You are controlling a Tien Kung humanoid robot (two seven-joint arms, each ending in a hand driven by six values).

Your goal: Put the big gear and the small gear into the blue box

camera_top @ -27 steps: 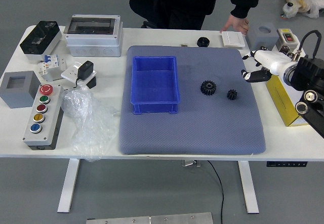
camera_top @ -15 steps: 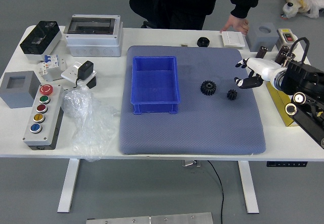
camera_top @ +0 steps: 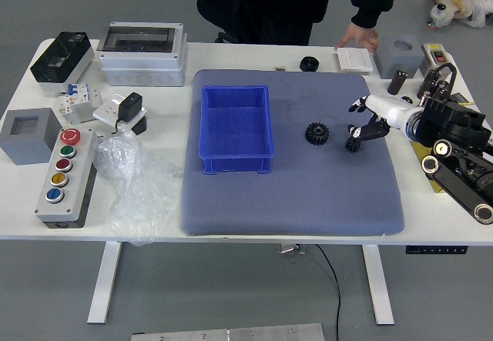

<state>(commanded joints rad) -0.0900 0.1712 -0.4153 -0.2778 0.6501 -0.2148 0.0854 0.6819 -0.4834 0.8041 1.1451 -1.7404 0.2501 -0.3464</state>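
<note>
A grey floor lies behind and below a white table (camera_top: pixel 166 114), and at its far side stands a person in black clothes (camera_top: pixel 269 6). A blue-grey mat with rounded corners (camera_top: pixel 293 206) covers the middle of the table. From the right comes the robot's black right arm (camera_top: pixel 453 164); the left one is out of view. On the mat's left part stands the blue rectangular plastic box (camera_top: pixel 236 164), open at the top, and I see no gear inside. The white-and-black right hand (camera_top: pixel 387 116) is above the mat's right side, its fingers open and a little bent, holding nothing. The person's hand (camera_top: pixel 360 36) rests by a small white box (camera_top: pixel 355 60) at the far edge and does not touch the gears.

The big black toothed gear (camera_top: pixel 316 133) lies between the blue box and the robot's hand. The small black gear (camera_top: pixel 353 144) is to its right, just beside or under the fingertips; from this high view I cannot be sure whether they touch it.

I judge that the step in hand is the reach for the small gear, with both gears waiting to be placed. The next move asks the hand to go down, close its fingers around this gear without pushing it away, then lift it towards the box.
</note>
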